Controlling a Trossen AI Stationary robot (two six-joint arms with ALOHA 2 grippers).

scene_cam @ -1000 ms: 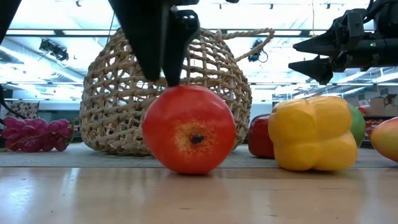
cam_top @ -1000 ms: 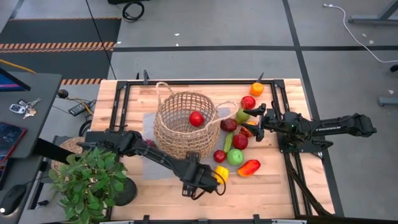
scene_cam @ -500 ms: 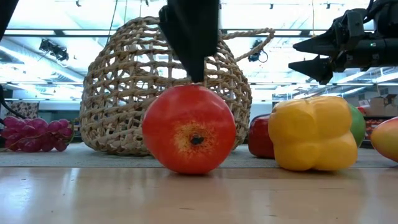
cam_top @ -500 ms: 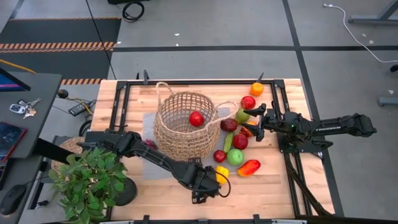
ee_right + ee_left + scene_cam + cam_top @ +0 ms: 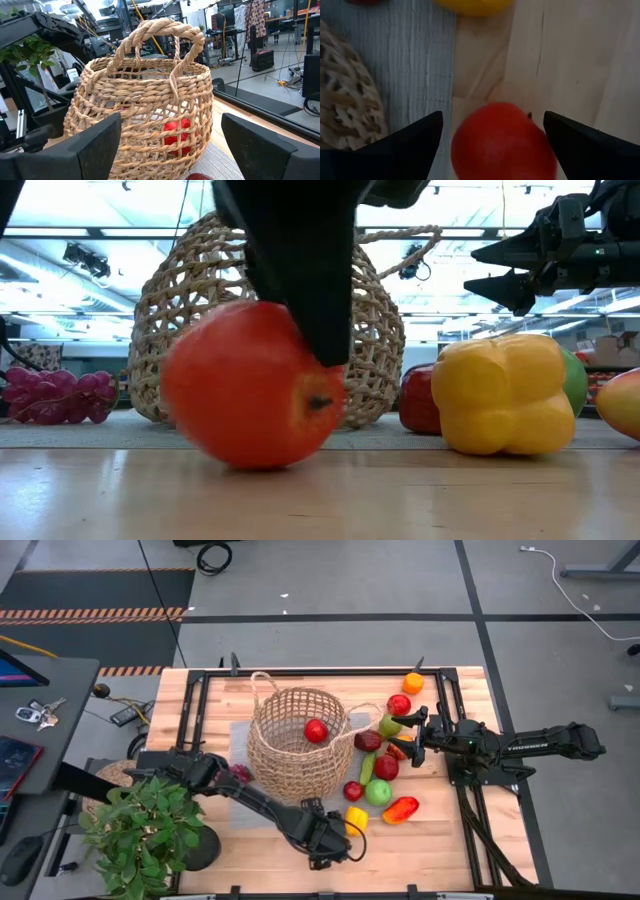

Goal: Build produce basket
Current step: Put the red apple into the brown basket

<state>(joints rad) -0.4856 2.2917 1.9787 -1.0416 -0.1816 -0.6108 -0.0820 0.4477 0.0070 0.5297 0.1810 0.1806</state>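
I see my left gripper (image 5: 490, 135) spread wide, a finger on each side of the red apple (image 5: 502, 142) but not clamping it. The apple lies on the table's near part, beside the yellow pepper (image 5: 355, 821), in front of the basket (image 5: 297, 740). My right gripper (image 5: 405, 727) hangs open near the produce pile.

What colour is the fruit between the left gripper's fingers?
Red: the apple sits between the open left gripper fingers, shown best in the left wrist view.
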